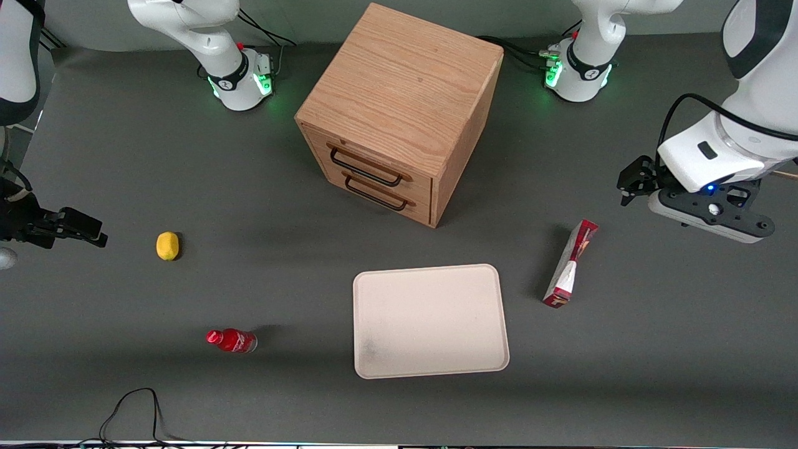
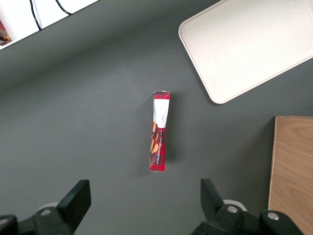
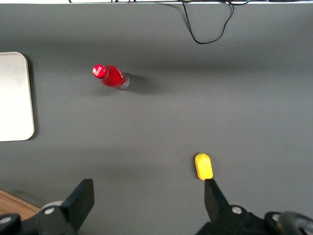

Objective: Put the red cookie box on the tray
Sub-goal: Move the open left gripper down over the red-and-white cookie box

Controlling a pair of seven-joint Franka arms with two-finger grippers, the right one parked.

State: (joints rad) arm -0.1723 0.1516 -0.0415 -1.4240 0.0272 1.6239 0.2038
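1. You have the wooden cabinet as the biggest thing on the grey table. It has two drawers with dark handles, stacked one above the other on its front.
2. Your tray lies flat on the table, in front of the cabinet's drawers and nearer the front camera than the cabinet. Nothing rests on it.
3. Your gripper hangs above the table toward the working arm's end, with its two fingers spread wide and nothing between them. The wrist camera looks straight down past them at the box.
4. Your red cookie box stands on one long narrow edge on the bare table, beside the tray but clear of its rim, on the working arm's side of it.
5. A small red bottle stands upright toward the parked arm's end.
6. A lemon sits farther from the front camera than the bottle, also toward that end.
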